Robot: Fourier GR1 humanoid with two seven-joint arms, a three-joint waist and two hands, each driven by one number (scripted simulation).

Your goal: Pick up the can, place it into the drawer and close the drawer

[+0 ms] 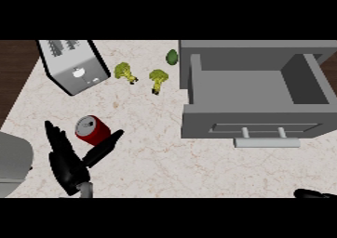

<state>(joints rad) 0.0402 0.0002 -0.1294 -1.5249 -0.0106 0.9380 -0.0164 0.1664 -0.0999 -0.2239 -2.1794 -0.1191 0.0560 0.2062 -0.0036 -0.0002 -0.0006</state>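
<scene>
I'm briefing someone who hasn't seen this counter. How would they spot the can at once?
Start at the open grey drawer on the right and look across the counter to the lower left. There the can sits between the straight fingers and thumb of the left hand. It is the only red thing, unlike the two broccoli pieces further back.

place: I read this as a kitchen | surface: pale marbled counter (171,158); dark wood floor (10,69) past its edge | appliance: silver toaster (73,67) | food: two broccoli florets (158,79); a green fruit, maybe a lime (172,56) | storage: grey drawer (257,93) pulled open
</scene>
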